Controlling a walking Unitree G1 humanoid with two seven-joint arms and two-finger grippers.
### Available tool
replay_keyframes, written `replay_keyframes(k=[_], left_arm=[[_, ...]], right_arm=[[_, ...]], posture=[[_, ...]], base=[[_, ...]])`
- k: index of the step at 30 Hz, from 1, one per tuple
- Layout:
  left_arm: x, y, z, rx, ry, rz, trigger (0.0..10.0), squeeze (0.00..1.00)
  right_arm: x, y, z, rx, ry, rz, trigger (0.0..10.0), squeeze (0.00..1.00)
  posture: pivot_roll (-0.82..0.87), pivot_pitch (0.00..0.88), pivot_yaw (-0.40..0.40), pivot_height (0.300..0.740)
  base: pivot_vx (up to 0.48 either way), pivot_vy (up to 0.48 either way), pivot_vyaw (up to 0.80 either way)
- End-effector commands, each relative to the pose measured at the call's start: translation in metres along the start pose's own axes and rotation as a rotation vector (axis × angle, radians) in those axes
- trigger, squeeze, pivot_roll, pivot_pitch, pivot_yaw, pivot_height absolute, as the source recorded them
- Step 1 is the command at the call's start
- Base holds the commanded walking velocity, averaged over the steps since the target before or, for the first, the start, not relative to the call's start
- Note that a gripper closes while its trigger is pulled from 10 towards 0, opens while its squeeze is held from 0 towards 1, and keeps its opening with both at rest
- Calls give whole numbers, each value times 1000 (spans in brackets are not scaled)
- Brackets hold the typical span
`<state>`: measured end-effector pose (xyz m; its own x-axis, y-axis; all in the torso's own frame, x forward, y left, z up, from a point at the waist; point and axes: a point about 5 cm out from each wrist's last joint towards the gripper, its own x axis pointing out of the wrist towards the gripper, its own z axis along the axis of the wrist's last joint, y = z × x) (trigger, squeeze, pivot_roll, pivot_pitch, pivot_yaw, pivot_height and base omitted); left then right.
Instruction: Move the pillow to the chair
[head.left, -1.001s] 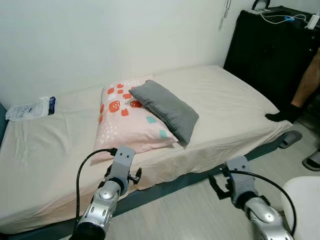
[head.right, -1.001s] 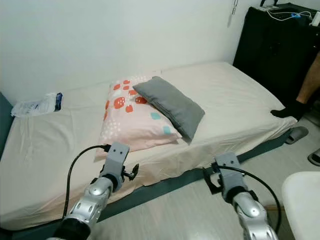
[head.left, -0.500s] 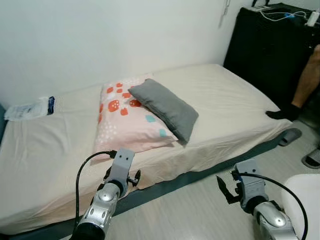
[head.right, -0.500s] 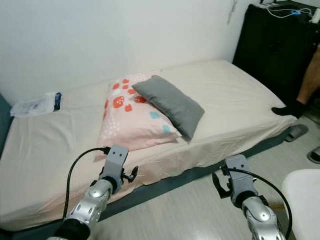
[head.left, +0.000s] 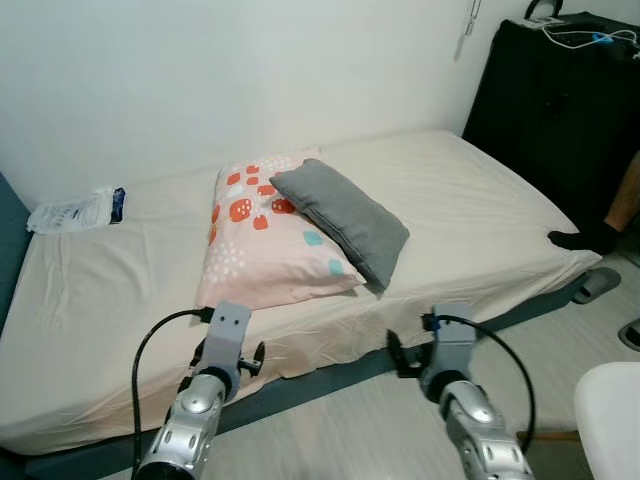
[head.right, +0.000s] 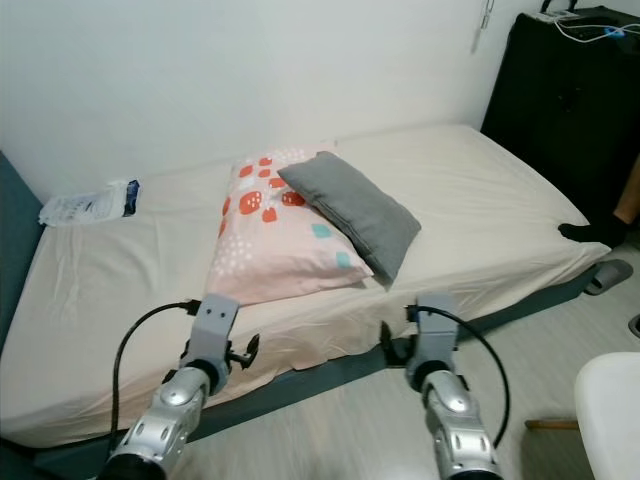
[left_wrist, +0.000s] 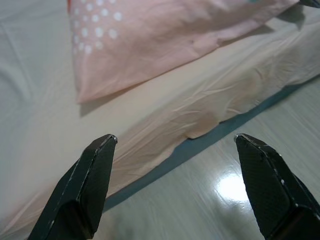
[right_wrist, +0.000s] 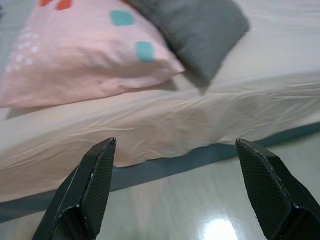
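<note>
Grippers sit lowest in your head views: the left gripper (left_wrist: 175, 185) at lower left and the right gripper (right_wrist: 175, 187) just right of centre, both raised over the pale floor (head.left: 370, 420) at the near edge of the bed (head.left: 120, 330). Your wrist views show each pair of black fingers spread wide with nothing between them, the bed's edge and hanging sheet framed in the gap.

Past them, in the middle of the frame, you see the pink pillow (head.left: 262, 250) with red and teal patches lying flat on the cream sheet. The grey pillow (head.left: 345, 217) rests tilted across its right side, touching it. Both are well apart from the white chair (head.left: 612, 415), whose seat edge shows at the lower right corner.

Farther back at the left edge lies a white packet (head.left: 70, 211) near the wall. At upper right stands a black cabinet (head.left: 555, 110), with a person's foot (head.left: 585, 238) in a dark sock beside the bed's far corner.
</note>
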<state>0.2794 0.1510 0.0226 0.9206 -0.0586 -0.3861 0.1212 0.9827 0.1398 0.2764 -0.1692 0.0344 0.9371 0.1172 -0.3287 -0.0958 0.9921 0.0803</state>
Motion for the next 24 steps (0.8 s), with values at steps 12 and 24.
replay_keyframes(k=[12, 24], left_arm=[[-5, 5, 13, -68, -96, 27, 10000, 0], [-2, 6, 9, -52, -43, 50, 10000, 0]], right_arm=[[7, 19, 3, 9, -43, 92, 10000, 0], [7, 20, 10, 42, -110, 65, 10000, 0]], posture=[[-40, 39, 30, 740], [-46, 41, 45, 740]], base=[[0, 0, 0], [0, 0, 0]])
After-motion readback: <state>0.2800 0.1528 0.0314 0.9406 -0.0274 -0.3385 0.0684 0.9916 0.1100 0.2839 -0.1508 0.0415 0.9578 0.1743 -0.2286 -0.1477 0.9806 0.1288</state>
